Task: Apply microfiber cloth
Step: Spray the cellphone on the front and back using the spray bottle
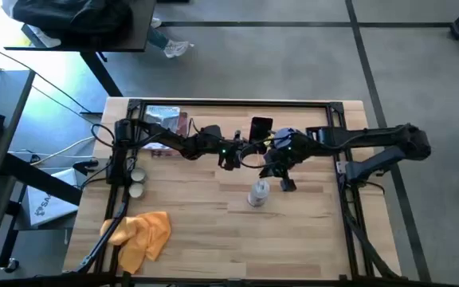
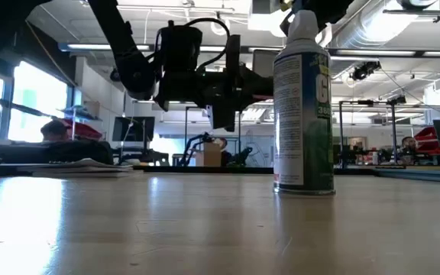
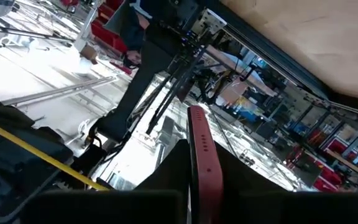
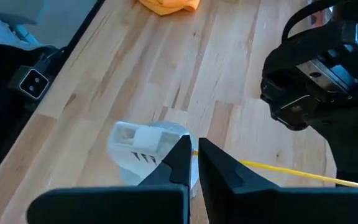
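Note:
The orange-yellow microfiber cloth [image 1: 143, 233] lies crumpled at the table's near left, far from both grippers; its edge also shows in the right wrist view [image 4: 168, 5]. My left gripper [image 1: 245, 147] is above the table's far middle, shut on a black phone [image 1: 261, 127] with a red rim [image 3: 202, 163]. A white spray can [image 1: 258, 194] stands upright on its base at mid-table. My right gripper [image 4: 194, 149] points down just beside the can's white nozzle [image 4: 135, 140], its fingers all but together with nothing between them. My left gripper pinches the phone between its two fingers, one on each flat face, with the red side edge [image 3: 199, 134] and its buttons rising out of the hold. The phone is lifted clear of the table [image 2: 263, 72]. My right gripper's fingertips [image 4: 180, 152] are close against the can's top; whether they touch it I cannot tell.
A silvery packet [image 1: 164, 119] lies at the far left of the table, by the left arm's base. Two small round tins [image 1: 136, 182] sit at the left edge. A black frame [image 1: 229, 103] borders the table. Bare wood lies between the can and the cloth.

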`<control>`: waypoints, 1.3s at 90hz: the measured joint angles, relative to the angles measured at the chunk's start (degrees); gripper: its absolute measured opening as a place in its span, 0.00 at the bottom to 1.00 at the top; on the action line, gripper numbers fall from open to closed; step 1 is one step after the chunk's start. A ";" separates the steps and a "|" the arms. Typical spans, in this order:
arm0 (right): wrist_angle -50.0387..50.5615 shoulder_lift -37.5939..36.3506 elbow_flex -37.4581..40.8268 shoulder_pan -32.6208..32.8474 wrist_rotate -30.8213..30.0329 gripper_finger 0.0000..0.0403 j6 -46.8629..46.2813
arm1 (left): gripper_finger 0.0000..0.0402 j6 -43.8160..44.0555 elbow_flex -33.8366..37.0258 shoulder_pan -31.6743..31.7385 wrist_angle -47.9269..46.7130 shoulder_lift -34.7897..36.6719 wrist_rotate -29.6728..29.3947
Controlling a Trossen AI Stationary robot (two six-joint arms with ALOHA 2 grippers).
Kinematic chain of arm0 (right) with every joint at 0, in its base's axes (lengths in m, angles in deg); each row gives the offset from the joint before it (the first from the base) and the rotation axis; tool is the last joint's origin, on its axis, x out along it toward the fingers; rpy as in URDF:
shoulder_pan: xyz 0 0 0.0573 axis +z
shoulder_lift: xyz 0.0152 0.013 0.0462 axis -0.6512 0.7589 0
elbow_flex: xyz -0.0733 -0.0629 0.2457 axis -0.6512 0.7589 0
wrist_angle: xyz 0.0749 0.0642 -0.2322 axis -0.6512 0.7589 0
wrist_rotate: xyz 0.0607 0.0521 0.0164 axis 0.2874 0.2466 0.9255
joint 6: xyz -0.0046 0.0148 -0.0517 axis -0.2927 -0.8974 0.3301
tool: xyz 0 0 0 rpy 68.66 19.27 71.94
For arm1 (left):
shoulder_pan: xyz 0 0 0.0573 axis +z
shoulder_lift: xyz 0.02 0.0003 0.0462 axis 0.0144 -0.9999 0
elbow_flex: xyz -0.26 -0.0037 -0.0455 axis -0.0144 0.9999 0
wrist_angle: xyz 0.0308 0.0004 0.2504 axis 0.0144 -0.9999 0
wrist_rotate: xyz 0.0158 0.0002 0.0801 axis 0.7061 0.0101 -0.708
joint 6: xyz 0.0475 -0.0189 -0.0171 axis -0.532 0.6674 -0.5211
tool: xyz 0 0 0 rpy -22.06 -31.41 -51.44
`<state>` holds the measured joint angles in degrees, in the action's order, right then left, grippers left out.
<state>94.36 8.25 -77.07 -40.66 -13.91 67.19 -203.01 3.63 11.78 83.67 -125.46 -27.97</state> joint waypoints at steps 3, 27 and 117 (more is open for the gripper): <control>0.16 0.00 0.00 -0.01 0.00 0.00 0.00 | 0.03 0.52 0.00 0.00 0.00 0.00 -0.01; 0.85 0.00 0.00 -0.01 0.01 0.00 0.10 | 0.03 2.52 1.42 0.00 -0.65 0.07 -0.04; 2.64 -0.26 -4.24 0.45 -6.18 0.00 6.99 | 0.03 4.38 1.68 0.01 -1.16 0.07 -0.06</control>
<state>97.00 7.98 -81.31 -40.20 -20.09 74.18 -198.63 5.32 11.79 82.51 -125.39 -28.04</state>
